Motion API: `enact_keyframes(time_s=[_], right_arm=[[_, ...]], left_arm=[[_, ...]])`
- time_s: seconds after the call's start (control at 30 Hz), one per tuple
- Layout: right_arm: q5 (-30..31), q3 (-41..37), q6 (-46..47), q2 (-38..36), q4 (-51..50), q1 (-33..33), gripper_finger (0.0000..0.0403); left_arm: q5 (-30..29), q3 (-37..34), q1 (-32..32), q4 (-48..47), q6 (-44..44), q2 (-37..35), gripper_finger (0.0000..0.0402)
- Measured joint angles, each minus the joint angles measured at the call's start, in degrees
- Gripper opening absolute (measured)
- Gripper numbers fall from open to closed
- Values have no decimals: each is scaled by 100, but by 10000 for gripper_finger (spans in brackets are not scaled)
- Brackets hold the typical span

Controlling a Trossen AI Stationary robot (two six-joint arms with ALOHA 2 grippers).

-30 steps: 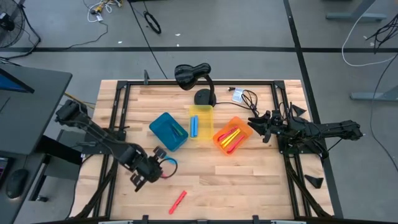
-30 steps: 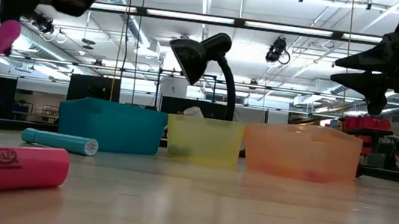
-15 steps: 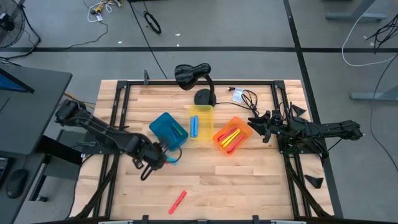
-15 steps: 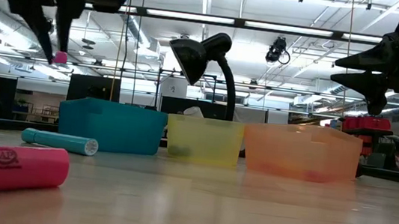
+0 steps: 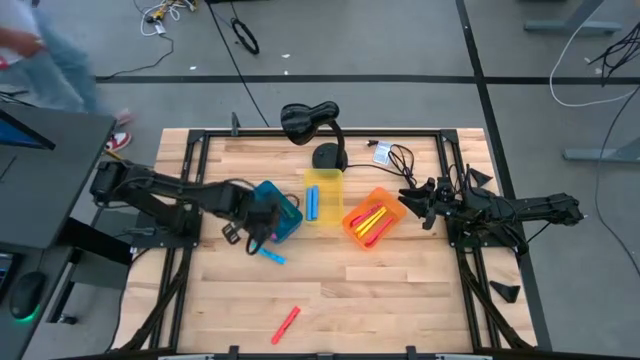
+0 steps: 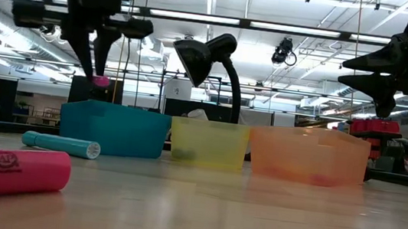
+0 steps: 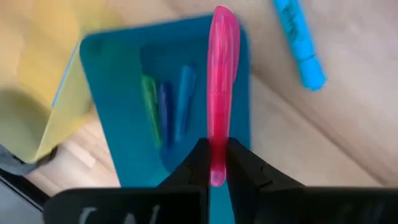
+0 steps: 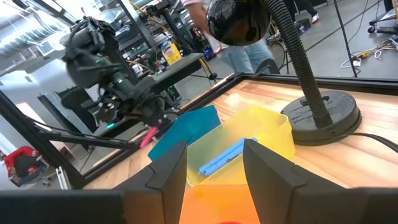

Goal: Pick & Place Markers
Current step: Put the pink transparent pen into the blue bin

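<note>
My left gripper point(image 5: 262, 216) is shut on a pink marker point(image 7: 221, 81) above the blue bin point(image 5: 276, 208); the bin holds green, purple and blue markers point(image 7: 163, 112). A blue marker point(image 5: 271, 256) lies on the table just near of the bin, and a red-pink marker point(image 5: 286, 324) lies near the front edge. The yellow bin point(image 5: 323, 181) holds blue markers; the orange bin point(image 5: 386, 203) holds yellow and red ones. My right gripper point(image 5: 412, 205) is open and empty, right of the orange bin. My left gripper pinches the pink marker near one end point(image 7: 216, 163) between its two fingers. The fingers point down from above and the marker lies across them, roughly level, its free end sticking out to the side. The marker is lifted clear, above the blue bin's rim point(image 6: 116, 107).
A black desk lamp point(image 5: 312, 128) stands at the far middle behind the yellow bin. Cables point(image 5: 392, 155) lie at the far right. The three bins stand in a row across the table's middle. A person point(image 5: 45, 60) passes beyond the table's far left corner.
My left gripper has carried the pink marker from the table's near left toward the far edge and the right, up to above the blue bin, staying shut on it. A person has come into view at the far left.
</note>
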Motion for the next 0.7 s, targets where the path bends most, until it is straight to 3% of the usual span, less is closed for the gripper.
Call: enact_keyframes(time_s=[0.27, 0.5, 0.7], right_arm=[[0, 0, 1, 0, 0, -2, 160], [-2, 0, -1, 0, 0, 0, 160], [-1, 0, 1, 0, 0, -2, 160]], left_arm=[[266, 0, 833, 52, 497, 0, 29], [340, -73, 920, 192, 506, 11, 29], [412, -619, 876, 770, 512, 22, 29]])
